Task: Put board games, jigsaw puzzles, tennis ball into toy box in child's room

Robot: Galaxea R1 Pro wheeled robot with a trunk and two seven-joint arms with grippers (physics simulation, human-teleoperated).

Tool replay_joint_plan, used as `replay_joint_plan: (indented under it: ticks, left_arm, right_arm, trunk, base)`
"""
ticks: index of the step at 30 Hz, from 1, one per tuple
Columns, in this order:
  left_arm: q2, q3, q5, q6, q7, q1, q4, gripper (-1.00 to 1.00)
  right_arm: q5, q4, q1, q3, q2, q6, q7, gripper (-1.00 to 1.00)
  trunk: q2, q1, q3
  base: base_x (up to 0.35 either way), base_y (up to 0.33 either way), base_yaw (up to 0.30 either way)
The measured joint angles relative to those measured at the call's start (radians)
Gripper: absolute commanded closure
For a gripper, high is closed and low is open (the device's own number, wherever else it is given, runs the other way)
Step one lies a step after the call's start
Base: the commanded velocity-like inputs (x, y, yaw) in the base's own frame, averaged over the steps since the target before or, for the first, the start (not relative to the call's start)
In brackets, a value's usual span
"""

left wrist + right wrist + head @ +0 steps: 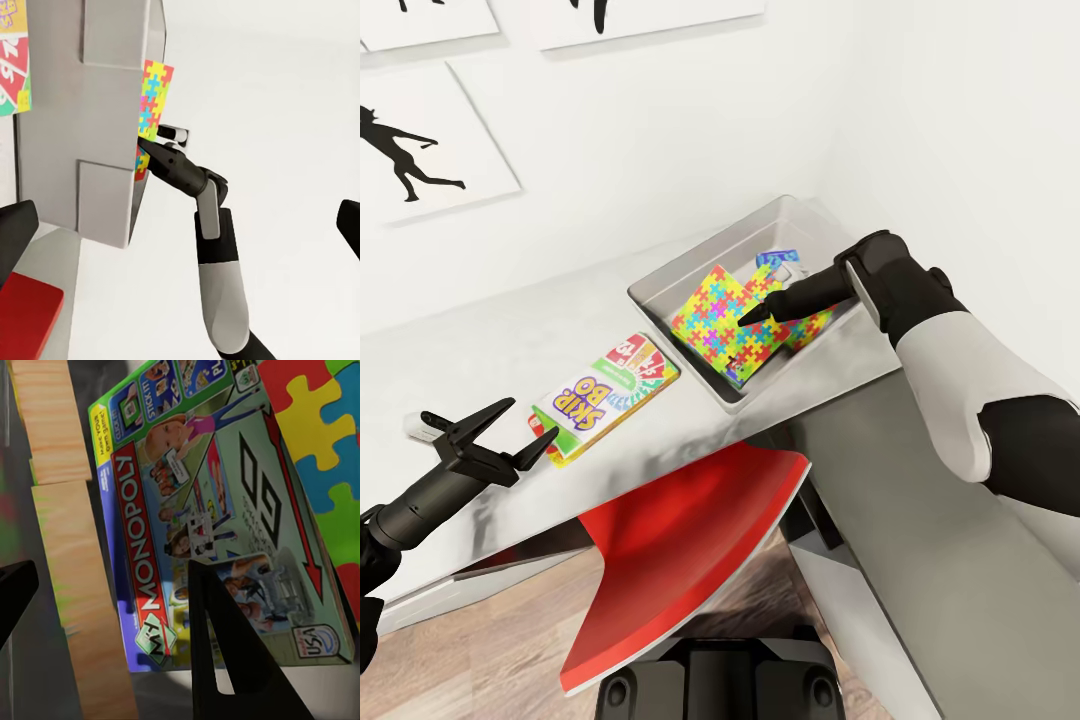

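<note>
In the toy box (660,283), two jigsaw puzzles (722,318) lie under the right claw (752,318), overlapping.

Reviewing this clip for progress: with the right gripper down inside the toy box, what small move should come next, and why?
Probably lift the right gripper clear of the toy box: it looks open and empty above the jigsaw puzzles, while the Skip-Bo game waits on the table.

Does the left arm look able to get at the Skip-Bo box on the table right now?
Probably yes. The left gripper hovers open just beside the Skip-Bo box, which lies flat on the table outside the toy box, with nothing between them.
</note>
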Motion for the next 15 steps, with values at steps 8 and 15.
replay_joint_plan:
  ticks: [8, 15]
  left_arm:
    - [0.000, 0.000, 0.000, 0.000, 0.000, 0.000, 0.000, -1.00]
    - [0.000, 0.000, 0.000, 0.000, 0.000, 0.000, 0.000, -1.00]
  right_arm:
    - [0.000, 0.000, 0.000, 0.000, 0.002, 0.000, 0.000, 1.00]
    - [0.000, 0.000, 0.000, 0.000, 0.003, 0.000, 0.000, 1.00]
  trunk:
    - [0.000, 0.000, 0.000]
    - [0.000, 0.000, 0.000]
  base:
    - [0.000, 0.000, 0.000]
    - [0.000, 0.000, 0.000]
